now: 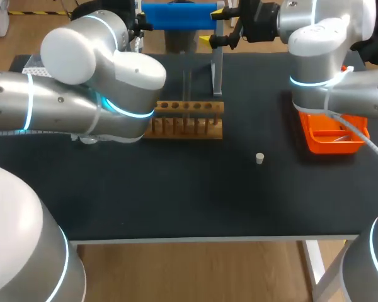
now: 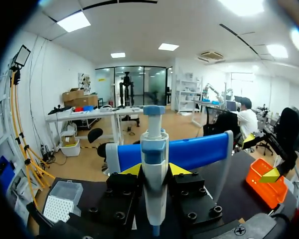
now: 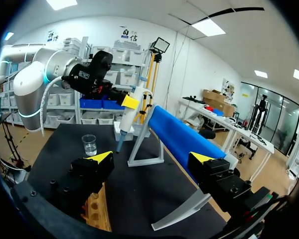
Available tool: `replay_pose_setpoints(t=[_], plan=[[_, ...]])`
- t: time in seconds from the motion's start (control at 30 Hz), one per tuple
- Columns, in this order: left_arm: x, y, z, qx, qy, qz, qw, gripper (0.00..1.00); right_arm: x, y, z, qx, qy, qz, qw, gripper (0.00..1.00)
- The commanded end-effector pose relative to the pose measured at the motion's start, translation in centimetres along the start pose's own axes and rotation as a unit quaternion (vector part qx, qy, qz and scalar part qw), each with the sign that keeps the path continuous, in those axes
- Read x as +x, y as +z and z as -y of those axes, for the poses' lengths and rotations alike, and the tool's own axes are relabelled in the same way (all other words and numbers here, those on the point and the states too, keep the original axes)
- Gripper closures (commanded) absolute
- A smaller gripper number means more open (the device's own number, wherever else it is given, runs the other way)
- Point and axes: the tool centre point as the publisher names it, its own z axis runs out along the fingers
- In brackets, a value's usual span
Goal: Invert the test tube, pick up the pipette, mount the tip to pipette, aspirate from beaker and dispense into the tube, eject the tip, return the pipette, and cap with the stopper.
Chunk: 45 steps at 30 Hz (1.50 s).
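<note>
Orange bin (image 1: 327, 148) at black table's (image 1: 176, 201) right; wooden rack (image 1: 189, 126) mid-table

Bright, even light from ceiling panels (image 2: 74, 21) leaves only faint shadows on the dark table (image 1: 176, 195).

High rear overview; opposed wrist views

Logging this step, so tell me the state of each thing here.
left gripper: shut on the pipette.
pipette: upright, held.
right gripper: open, empty.
beaker: upright on the table.
stopper: loose on the table, capping nothing.
</note>
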Motion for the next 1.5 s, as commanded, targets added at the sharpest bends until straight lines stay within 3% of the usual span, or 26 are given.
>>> replay_pose_setpoints(t=[0.03,1.5], plan=[[0.2,0.5,0.6,-0.029,-0.003,0.007,1.0,1.0,-0.1,-0.1,0.0,0.0,0.0,-0.001,1.0,0.0],[-0.4,5.5,0.1,-0.105,-0.022,0.008,0.994,1.0,-0.1,-0.1,0.0,0.0,0.0,-0.001,1.0,0.0]])
